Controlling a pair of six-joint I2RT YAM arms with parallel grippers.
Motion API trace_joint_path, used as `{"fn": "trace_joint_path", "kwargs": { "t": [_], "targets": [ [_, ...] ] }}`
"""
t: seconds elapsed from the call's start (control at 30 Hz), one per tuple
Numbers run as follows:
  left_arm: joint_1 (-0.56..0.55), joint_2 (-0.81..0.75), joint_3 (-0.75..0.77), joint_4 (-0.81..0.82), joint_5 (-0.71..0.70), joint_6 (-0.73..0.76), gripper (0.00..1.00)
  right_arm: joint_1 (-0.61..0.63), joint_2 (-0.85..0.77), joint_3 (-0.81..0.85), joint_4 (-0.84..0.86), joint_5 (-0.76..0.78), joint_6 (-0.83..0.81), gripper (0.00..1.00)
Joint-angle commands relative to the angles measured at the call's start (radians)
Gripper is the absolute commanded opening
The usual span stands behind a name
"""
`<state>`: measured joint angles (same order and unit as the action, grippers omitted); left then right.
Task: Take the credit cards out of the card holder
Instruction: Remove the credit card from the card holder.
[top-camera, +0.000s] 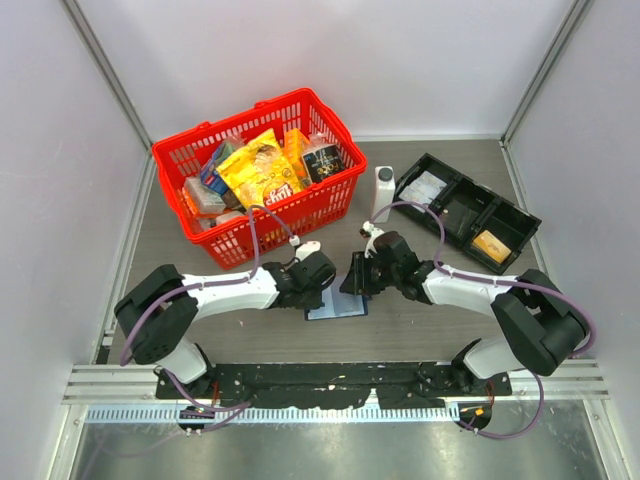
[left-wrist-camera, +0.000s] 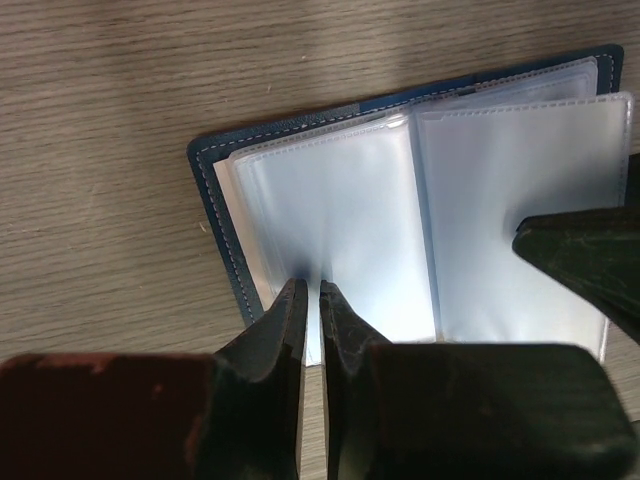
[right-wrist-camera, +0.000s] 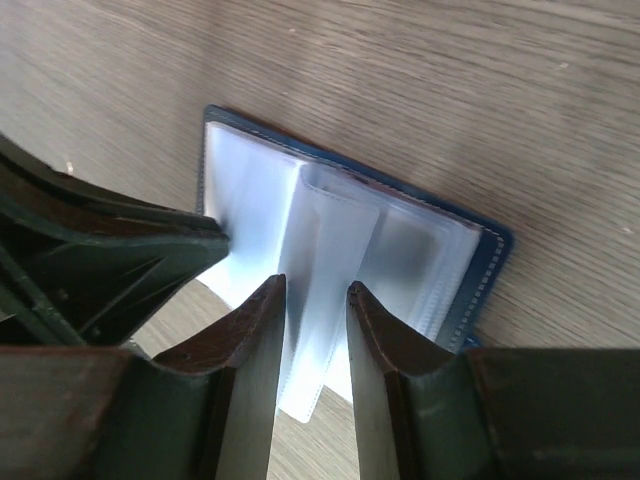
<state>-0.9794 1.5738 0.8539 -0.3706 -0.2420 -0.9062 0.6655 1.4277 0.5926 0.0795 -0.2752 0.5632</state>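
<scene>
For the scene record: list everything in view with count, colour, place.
table: one, grey-brown wood, under everything
basket: one, red, far left
snack packets: several, mostly yellow, in basket
bottle: one, white, beside tray
tray: one, black, far right
credit card: one, orange-gold, in tray
paper packets: white, count unclear, in tray
card holder: one, navy, clear sleeves, open at centre
left arm: one, black-white, jaws shut over a sleeve
right arm: one, black-white, jaws apart around a sleeve
</scene>
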Motion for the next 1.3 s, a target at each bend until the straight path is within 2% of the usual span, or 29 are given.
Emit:
{"fn": "trace_joint_path", "kwargs": {
  "t": [0.0, 0.23, 0.43, 0.53, 0.77, 0.97, 1.13, 1.27],
  "targets": [
    [0.004, 0.006, -0.009, 0.039, 0.02, -0.002, 0.12, 0.012, -0.004, 0.009, 0.097, -0.097, 0.032, 0.36],
    [0.005, -0.086, -0.062, 0.067, -0.016, -0.028, 0.15, 0.057, 0.016, 0.035, 0.157, -0.144, 0.064, 0.37],
    [0.004, -0.251, -0.153, 0.078, -0.082, -0.091, 0.33, 0.109, 0.111, 0.068, 0.172, -0.142, 0.072, 0.48],
    [0.004, -0.333, -0.17, 0.087, -0.077, -0.092, 0.4, 0.112, 0.125, 0.076, 0.166, -0.147, 0.058, 0.51],
    [0.004, -0.385, -0.124, 0.102, -0.028, -0.077, 0.42, 0.112, 0.073, 0.116, 0.06, -0.105, -0.026, 0.56],
    [0.005, -0.376, -0.081, 0.117, -0.005, -0.068, 0.43, 0.112, 0.054, 0.133, 0.065, -0.127, -0.033, 0.6],
    [0.004, -0.357, -0.064, 0.12, 0.012, -0.066, 0.43, 0.111, -0.003, 0.141, -0.004, -0.023, -0.071, 0.6],
    [0.004, -0.31, -0.052, 0.125, 0.01, -0.054, 0.4, 0.105, -0.03, 0.128, -0.064, 0.126, -0.059, 0.53]
  ]
}}
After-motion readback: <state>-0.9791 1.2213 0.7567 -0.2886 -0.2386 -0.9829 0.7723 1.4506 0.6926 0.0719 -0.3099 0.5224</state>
